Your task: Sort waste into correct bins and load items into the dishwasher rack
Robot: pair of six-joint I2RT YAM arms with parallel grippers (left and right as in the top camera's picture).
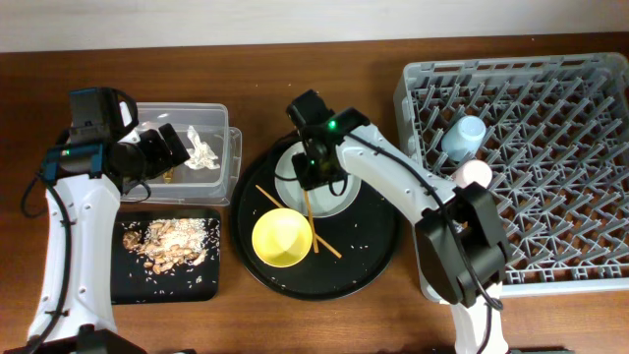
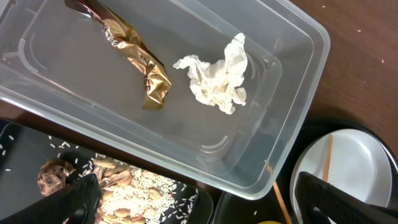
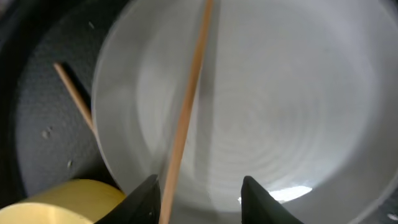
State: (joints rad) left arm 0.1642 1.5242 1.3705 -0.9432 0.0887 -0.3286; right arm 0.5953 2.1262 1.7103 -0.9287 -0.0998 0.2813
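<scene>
My right gripper [image 1: 316, 177] hovers open over the pale plate [image 1: 339, 197] [image 3: 280, 93]. One wooden chopstick [image 3: 189, 81] lies across the plate and runs just inside the left finger of that gripper [image 3: 199, 193], not pinched. The other chopstick [image 1: 324, 243] lies on the tray by the yellow bowl [image 1: 283, 237]. My left gripper [image 1: 169, 147] [image 2: 205, 202] is wide open and empty above the near edge of the clear tub [image 2: 298, 93], which holds the white tissue [image 2: 214, 78] and the gold wrapper [image 2: 140, 59]. Food scraps with rice [image 1: 167, 244] lie in the black rectangular tray [image 1: 128, 280].
The large round black tray [image 1: 373, 246] holds the plate, bowl and chopsticks. The grey dishwasher rack [image 1: 511, 67] fills the right side, with a light-blue cup [image 1: 464, 136] and a pink cup [image 1: 474, 175] in its left part. Rice grains dot the round tray.
</scene>
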